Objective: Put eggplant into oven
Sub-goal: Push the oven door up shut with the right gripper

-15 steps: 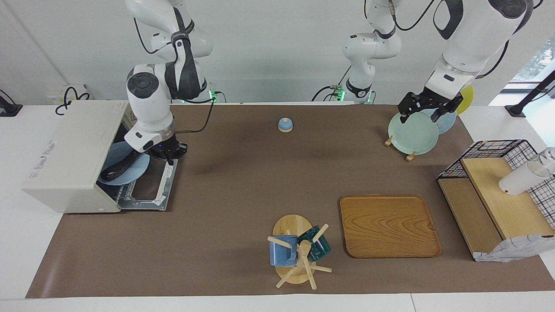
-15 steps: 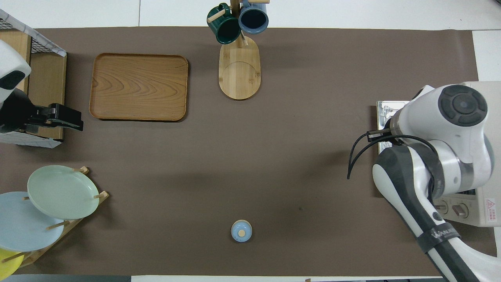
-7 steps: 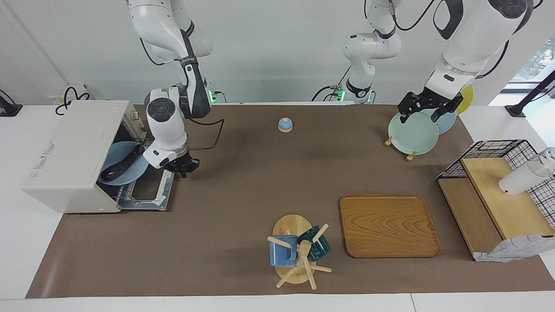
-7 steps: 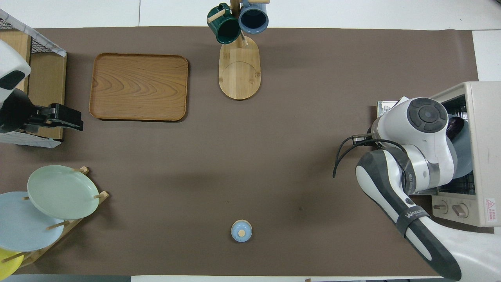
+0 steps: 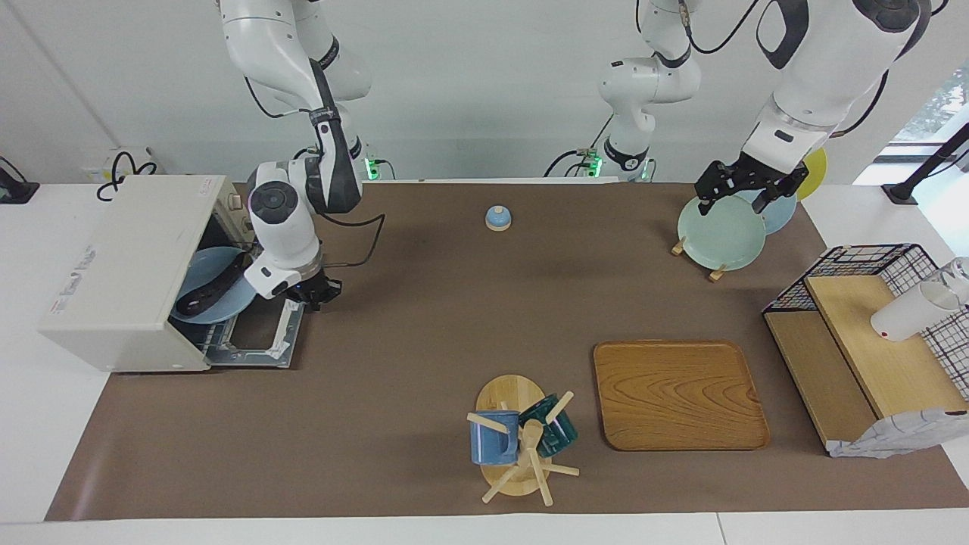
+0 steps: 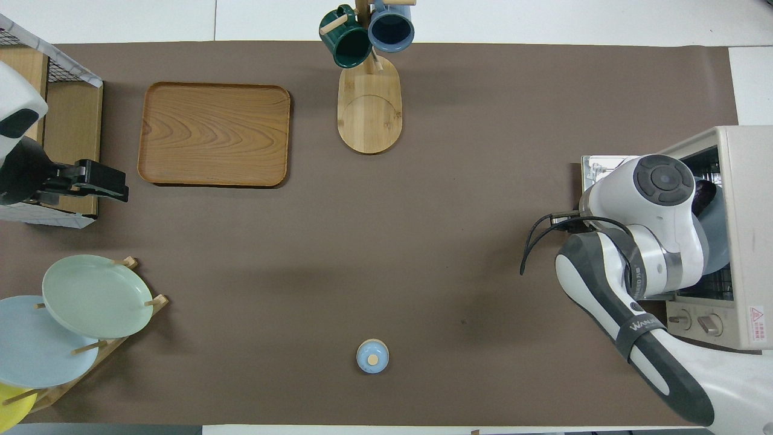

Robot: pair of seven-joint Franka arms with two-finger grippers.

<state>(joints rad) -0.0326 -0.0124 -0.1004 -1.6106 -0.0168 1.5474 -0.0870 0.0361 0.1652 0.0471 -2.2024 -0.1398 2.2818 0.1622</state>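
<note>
Desk (image 5: 424,318) covered by brown mat, white wall at robots' end. Eggplant (image 5: 212,286) lay on blue plate (image 5: 198,291) inside oven (image 5: 125,272) (door dropped open). Right hand (image 5: 312,295) hung over door edge, grasping nothing, finger gap unreadable. Left hand (image 5: 746,193) waited released beside plate rack (image 5: 719,231). Wooden tray (image 5: 679,393), mug tree (image 5: 518,443) well apart.

right arm (image 6: 640,338): "WANL…" partly legible | oven (image 6: 749,241): red warning sticker, unreadable

Table (image 5: 394,363) (brown mat (image 5: 378,424)), wooden tray (image 5: 679,394)
</note>
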